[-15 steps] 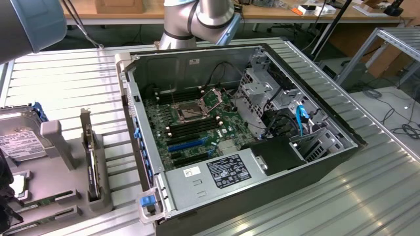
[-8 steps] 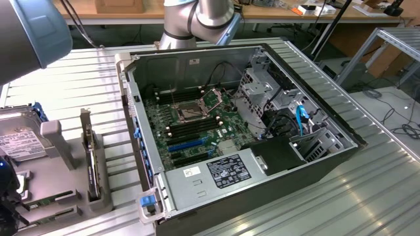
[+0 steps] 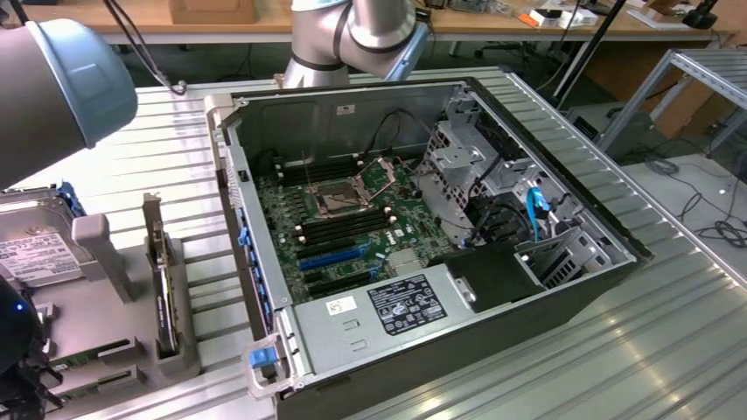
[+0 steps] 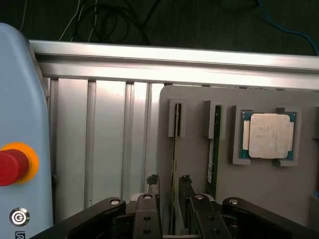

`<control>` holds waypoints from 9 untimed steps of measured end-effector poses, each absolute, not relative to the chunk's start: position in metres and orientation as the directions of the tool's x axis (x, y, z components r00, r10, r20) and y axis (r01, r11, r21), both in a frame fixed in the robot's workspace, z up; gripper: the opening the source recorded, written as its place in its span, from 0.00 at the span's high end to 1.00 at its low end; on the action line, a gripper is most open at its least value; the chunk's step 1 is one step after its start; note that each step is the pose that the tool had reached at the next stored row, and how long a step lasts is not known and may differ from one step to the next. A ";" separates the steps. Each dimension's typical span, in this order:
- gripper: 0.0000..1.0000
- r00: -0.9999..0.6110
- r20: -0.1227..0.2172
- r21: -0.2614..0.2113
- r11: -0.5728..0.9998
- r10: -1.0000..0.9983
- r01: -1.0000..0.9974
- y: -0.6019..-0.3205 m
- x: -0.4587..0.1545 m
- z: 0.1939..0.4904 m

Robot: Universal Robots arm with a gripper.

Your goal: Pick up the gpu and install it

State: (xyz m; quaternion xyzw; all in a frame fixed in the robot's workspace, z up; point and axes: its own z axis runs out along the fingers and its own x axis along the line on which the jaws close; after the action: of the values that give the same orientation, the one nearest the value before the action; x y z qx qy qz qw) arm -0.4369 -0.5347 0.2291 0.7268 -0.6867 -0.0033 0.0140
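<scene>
Gripper [image 4: 168, 181] is pictured with its jaws partly open and nothing held, poised over the grey holder [image 4: 259, 194] that is set near the table's [image 4: 107, 149] railed edge. A memory stick is seen standing on edge in a holder slot, between the CPU [image 4: 269, 135] and a second memory stick parked edge-on in the next slot. The fingertips [image 4: 185, 180] are lined up to either side of that second stick, not the gpu, and the first stick lies just beside one finger. The gripper sits low over the holder.

Trouble is judged most likely from that offset. If the jaws were closed as aligned, the wrong part could be taken. The first stick could also be struck on its upper edge by a descending finger and tilted in its slot. A grip taken off-centre could leave the stick skewed, so that it would be jammed against the slot posts when lifted. The open case [image 3: 561, 302] is placed well apart, on the exterior view's right of the holder. A loosely pinched stick could be dropped on the way, or pressed crooked into the board [image 3: 338, 219].
</scene>
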 end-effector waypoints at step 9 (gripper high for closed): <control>0.70 0.057 0.014 0.025 -0.057 -0.998 -0.998 -0.529 -0.437 0.209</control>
State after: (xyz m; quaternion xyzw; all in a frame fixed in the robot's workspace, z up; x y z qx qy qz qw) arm -0.4368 -0.5288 0.2094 0.7269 -0.6866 -0.0033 0.0140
